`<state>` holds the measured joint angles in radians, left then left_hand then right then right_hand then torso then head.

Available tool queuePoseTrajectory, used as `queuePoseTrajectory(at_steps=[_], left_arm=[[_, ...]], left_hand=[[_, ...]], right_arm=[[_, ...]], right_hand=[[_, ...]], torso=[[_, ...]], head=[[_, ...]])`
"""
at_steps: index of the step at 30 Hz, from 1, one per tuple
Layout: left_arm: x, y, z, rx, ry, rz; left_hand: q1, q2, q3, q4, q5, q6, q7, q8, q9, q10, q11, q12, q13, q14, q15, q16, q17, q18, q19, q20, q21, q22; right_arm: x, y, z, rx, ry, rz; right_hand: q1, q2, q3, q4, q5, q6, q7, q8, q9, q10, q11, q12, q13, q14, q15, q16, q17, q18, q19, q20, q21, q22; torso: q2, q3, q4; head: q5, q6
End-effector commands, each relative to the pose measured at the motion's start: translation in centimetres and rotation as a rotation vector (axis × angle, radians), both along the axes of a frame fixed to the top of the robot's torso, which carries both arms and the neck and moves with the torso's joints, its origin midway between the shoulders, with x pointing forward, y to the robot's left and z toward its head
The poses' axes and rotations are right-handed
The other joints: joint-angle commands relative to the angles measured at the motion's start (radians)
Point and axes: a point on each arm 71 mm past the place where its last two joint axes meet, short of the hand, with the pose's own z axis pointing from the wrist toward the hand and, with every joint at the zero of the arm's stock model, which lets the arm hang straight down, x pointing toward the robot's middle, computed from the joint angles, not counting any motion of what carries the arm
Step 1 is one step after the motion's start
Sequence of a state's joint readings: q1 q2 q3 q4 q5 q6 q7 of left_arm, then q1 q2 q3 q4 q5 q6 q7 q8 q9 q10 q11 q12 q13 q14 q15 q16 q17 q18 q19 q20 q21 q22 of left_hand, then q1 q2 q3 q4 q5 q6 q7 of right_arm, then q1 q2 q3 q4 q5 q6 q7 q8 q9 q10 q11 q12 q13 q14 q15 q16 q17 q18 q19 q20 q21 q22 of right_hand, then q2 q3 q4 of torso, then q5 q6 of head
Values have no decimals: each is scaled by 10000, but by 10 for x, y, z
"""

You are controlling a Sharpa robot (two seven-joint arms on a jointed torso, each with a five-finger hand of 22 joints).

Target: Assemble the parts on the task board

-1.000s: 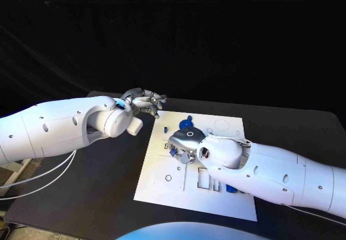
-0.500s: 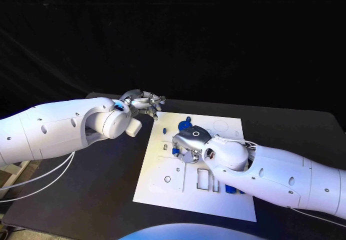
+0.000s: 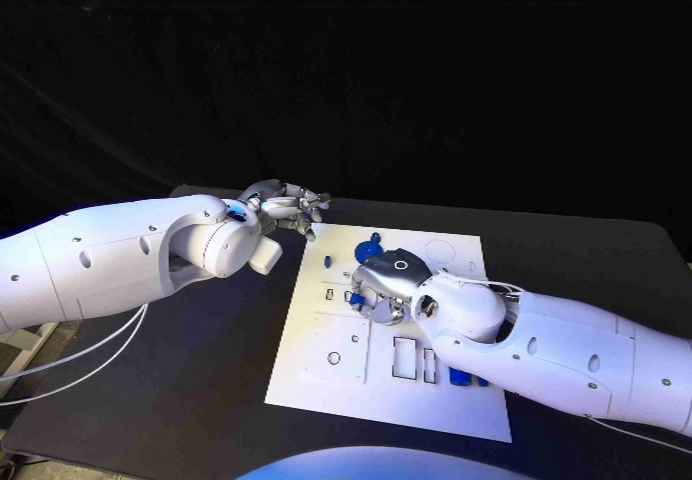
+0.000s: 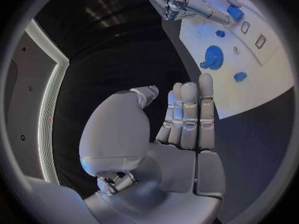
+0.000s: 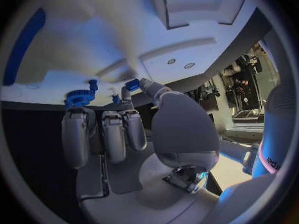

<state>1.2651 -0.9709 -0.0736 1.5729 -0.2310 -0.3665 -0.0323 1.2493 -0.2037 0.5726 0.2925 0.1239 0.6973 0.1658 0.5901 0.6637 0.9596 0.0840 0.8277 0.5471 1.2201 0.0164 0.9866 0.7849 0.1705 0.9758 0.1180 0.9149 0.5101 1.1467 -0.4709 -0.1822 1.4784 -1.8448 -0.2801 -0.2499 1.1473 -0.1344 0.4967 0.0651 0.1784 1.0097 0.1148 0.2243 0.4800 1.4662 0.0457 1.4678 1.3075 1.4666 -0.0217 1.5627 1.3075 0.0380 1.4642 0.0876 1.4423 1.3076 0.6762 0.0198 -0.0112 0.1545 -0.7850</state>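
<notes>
Creeping further over the task board, the right hand perhaps pinches a blue part; left hand stays spread

My two arms are glossy white shells, thick and rounded, dotted with small dark screw holes. Left arm: bulbous white wrist housing, thin white cables looping beneath it. Right arm: same casing. Each ends in a silver metal hand, left hand and right hand, with segmented fingers.
</notes>
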Motion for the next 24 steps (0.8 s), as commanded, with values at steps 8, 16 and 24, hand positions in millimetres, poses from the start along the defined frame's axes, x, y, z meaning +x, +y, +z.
queuePoseTrajectory(at_steps=[8, 16, 24], left_arm=[[0, -4, 0, -25, 70, -321], [0, -4, 0, -11, 97, -355], [0, -4, 0, 1, 114, -352]], left_hand=[[22, 39, 45, 3, 17, -78, 13, 37, -15, -75, 31, -64, -16, -57, 22, -53, -26, 131, 59, 19, -32, -20], [21, 36, 44, -2, 17, -83, 14, 38, -23, -79, 32, -65, -24, -63, 24, -62, -38, 131, 62, 20, -39, -24], [21, 36, 44, -2, 17, -83, 14, 38, -23, -79, 32, -65, -24, -63, 24, -62, -38, 131, 62, 20, -39, -24]], right_arm=[[5, -5, -4, -409, 217, -446], [5, -5, -5, -518, 276, -503], [6, -4, -6, -455, 352, -564]], right_hand=[[-60, -168, -35, 40, 33, -207, 70, 6, -41, 79, -35, -48, 1421, 995, -43, 12, 2413, -25, 249, -69, -46, 1787], [-66, -269, -53, 54, 2, -363, 139, -45, -82, 24, 22, -102, 1371, 986, 3, 0, 2375, -13, 217, -37, -103, 1759], [-133, -397, -93, 170, -47, -847, 334, -302, -237, -95, 194, -208, 1269, 976, 150, -15, 2333, 2, 175, 82, -186, 1726]], torso=[[-1, -14, 0], [-5, -14, 14], [-1, -17, 12]], head=[[-20, 15], [-41, 15], [-46, 16]])
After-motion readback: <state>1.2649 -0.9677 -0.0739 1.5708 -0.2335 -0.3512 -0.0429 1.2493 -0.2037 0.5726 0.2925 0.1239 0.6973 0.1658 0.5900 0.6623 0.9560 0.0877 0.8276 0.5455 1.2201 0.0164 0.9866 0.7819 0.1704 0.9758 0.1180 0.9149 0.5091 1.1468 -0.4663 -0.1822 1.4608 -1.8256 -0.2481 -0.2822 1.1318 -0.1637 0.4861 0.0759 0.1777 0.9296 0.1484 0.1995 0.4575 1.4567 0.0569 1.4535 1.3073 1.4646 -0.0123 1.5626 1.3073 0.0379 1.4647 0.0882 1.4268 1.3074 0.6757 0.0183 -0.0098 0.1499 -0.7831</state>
